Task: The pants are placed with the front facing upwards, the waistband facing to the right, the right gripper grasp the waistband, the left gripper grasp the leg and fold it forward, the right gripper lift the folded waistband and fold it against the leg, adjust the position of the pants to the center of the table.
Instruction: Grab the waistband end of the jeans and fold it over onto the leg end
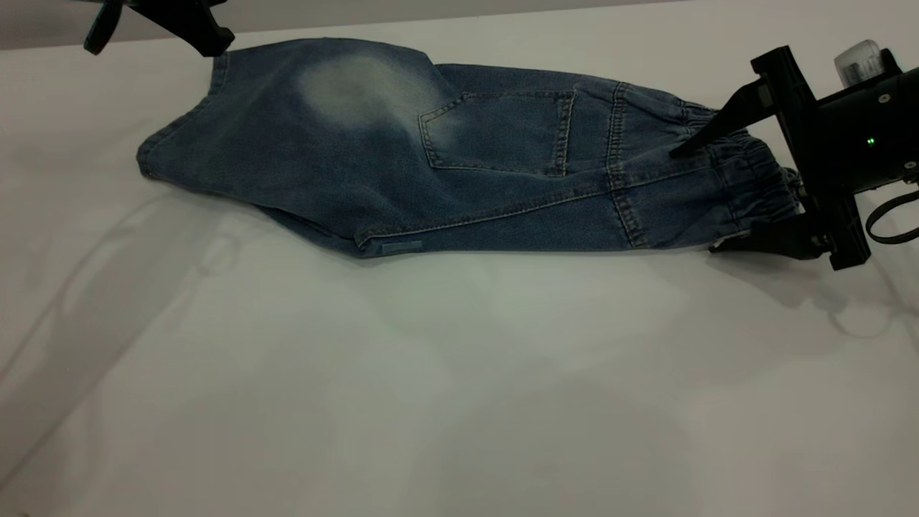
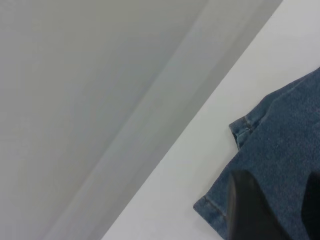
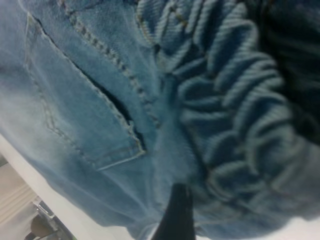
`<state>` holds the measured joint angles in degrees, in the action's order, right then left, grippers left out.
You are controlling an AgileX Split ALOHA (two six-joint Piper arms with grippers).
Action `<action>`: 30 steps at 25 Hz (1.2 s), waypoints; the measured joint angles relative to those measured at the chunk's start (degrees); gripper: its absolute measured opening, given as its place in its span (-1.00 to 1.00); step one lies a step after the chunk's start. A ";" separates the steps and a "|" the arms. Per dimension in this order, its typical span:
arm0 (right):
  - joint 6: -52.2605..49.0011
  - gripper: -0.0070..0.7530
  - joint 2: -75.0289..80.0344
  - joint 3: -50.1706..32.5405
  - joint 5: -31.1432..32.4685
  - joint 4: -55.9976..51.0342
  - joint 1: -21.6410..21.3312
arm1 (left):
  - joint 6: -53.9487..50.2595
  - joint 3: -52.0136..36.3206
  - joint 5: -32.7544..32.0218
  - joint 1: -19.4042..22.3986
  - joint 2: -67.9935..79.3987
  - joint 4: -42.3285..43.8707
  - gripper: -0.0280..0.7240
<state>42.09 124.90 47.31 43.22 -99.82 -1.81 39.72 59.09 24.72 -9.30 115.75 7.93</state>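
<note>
Pants (image 1: 402, 158) folded lengthwise, lying along far side of table (image 1: 431, 395), waistband (image 1: 747, 179) at right. Right gripper (image 1: 707, 197) spread wide, straddling waistband, not clamped. Left gripper (image 1: 161, 25) over leg hem; finger gap unclear. Denim soft, floppy, moderately weighty; best gripped at bunched elastic.

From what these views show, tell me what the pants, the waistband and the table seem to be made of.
Pants: blue denim, judging by the twill weave, tan stitching and pale faded patch; matte.
Waistband: the same denim, darker, gathered into tight ruffles, so probably elasticated inside.
Table: a smooth white surface with a soft sheen; laminate or a plastic sheet, I cannot tell which.
</note>
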 joint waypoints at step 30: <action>7.48 -0.88 -3.66 0.02 3.76 -0.05 -0.04 | -10.98 -0.05 -1.64 -3.26 1.70 9.67 -0.21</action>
<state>49.56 121.24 47.33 46.98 -99.87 -1.85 28.74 59.04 23.08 -12.56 117.45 17.60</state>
